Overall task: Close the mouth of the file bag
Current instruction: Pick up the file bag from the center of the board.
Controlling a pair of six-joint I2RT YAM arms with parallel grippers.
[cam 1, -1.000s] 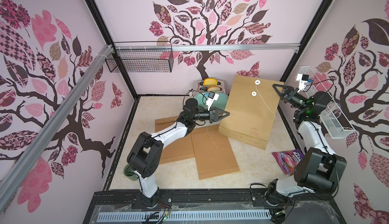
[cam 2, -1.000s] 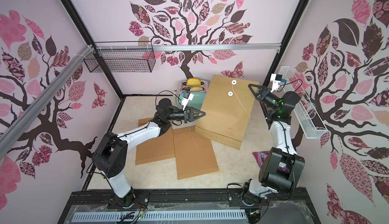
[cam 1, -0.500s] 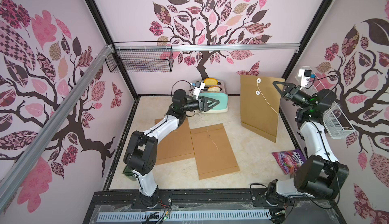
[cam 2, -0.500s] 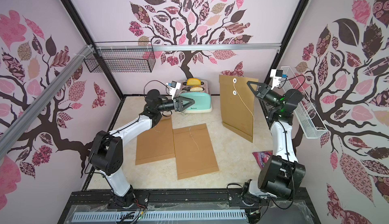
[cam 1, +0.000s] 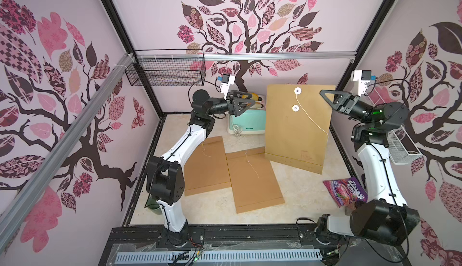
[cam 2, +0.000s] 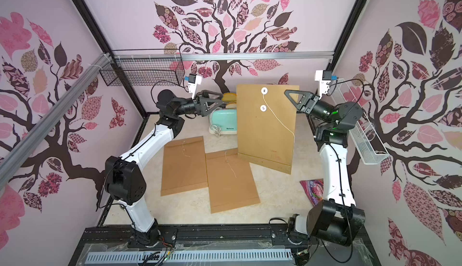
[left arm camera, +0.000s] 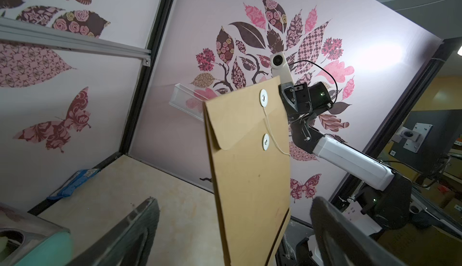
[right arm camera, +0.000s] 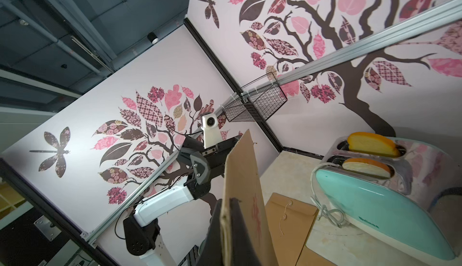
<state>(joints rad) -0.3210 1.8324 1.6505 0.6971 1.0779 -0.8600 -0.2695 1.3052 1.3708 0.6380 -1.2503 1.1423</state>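
Right gripper (cam 1: pixel 325 94) is clamping the file bag (cam 1: pixel 295 132) upright, long axis vertical, flap end up. Left gripper (cam 1: pixel 250 100) is hovering wide open over the beige tabletop (cam 1: pixel 295 189) between tree-patterned walls (cam 1: pixel 275 39).

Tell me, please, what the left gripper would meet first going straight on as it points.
The left gripper would likely meet the upright file bag first, though depth is unclear.

Beige table (cam 1: pixel 295 197), flat brown file bag (cam 1: pixel 207 164) left of centre, second flat file bag (cam 1: pixel 255 179) touching it, mint toaster (cam 1: pixel 246 121) at back, purple snack packet (cam 1: pixel 346 193) at right edge.
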